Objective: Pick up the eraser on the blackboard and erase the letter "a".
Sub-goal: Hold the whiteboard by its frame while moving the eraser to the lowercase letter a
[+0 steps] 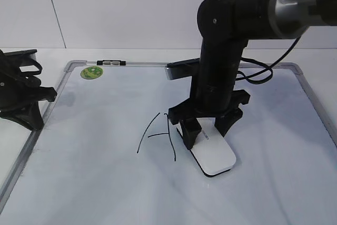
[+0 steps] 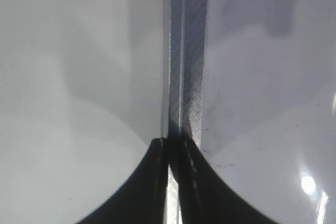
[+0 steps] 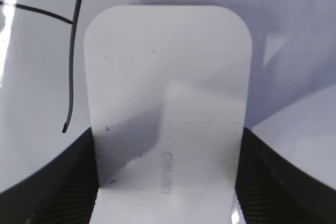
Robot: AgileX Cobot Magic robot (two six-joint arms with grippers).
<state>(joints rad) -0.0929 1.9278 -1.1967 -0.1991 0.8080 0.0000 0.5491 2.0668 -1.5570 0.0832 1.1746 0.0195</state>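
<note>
Right gripper (image 1: 209, 127) stands over the middle of the board (image 1: 105, 183), jaws down. The eraser (image 1: 213, 156) lies flat on the board between its fingers, one finger (image 3: 58, 182) at each long side, and runs out from under the gripper toward the near edge. Just left of the gripper: pen strokes (image 1: 158, 135) on the board (nearest stroke beside the eraser, apart from it). Sticker (image 1: 91, 72) sits far behind-left, at the board's back corner. Left gripper (image 1: 23, 96) rests well off to the left, at the board's left frame (image 2: 189, 51).

My black fingers (image 3: 268, 182) are ribbed and matt against the eraser (image 3: 168, 93), smooth matt white. The blackboard (image 1: 95, 172) shines glossy, framed in brushed silver metal (image 2: 189, 51).
</note>
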